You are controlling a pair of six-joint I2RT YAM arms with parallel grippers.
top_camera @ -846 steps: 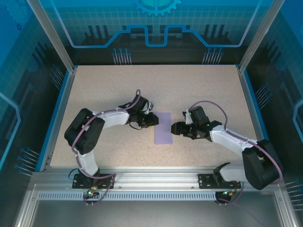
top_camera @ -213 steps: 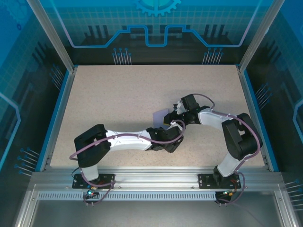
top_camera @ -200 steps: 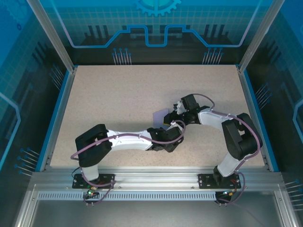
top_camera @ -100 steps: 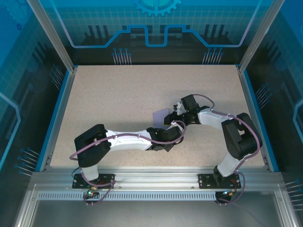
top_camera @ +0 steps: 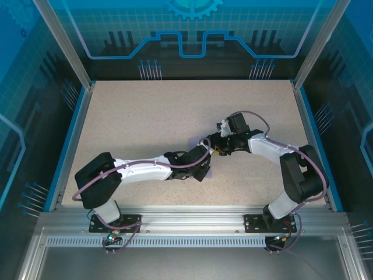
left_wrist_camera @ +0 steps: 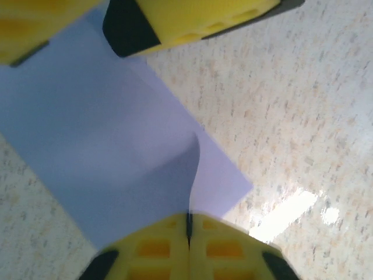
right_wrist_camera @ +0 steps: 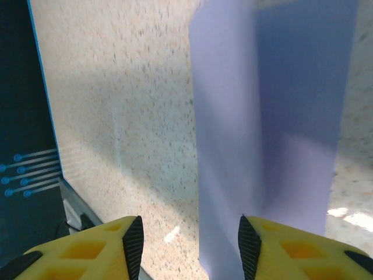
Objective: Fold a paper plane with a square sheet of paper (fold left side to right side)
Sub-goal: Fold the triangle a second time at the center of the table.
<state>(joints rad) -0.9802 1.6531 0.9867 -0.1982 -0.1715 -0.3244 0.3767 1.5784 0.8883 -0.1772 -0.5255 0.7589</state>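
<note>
The left gripper (left_wrist_camera: pixel 188 224) has its 2 yellow tips pressed flat together, with no gap along the seam. A pinch of the paper (left_wrist_camera: pixel 116 140) runs up into that seam. The sheet lifts off the table (left_wrist_camera: pixel 303 116) in a sharp ridge just ahead of the closed tips, so these jaws are clamped on the paper's near edge. The rest of the sheet lies ahead of the jaws and to their left, with 1 corner pointing out to their right. At the sheet's far end the right gripper's 2 fingers (left_wrist_camera: pixel 198 17) hang over it, and paper shows in the gap between them.

In its own wrist view, the right gripper (right_wrist_camera: pixel 186 236) stands with its jaws well apart and nothing clamped. Mostly bare table (right_wrist_camera: pixel 116 116) lies between them. The paper (right_wrist_camera: pixel 274 116) stretches straight ahead, its long edge running into the gap on the right-hand side, with the right-hand tip over the sheet. Whether that tip touches the paper cannot be told. A paler strip runs along the sheet's edge nearest the gap, with a darker band beside it.

From above, the left gripper (top_camera: pixel 202 158) and right gripper (top_camera: pixel 214 147) sit close together near the table's middle. A corner of the paper (top_camera: pixel 196 142) shows just beyond the left jaws.
</note>
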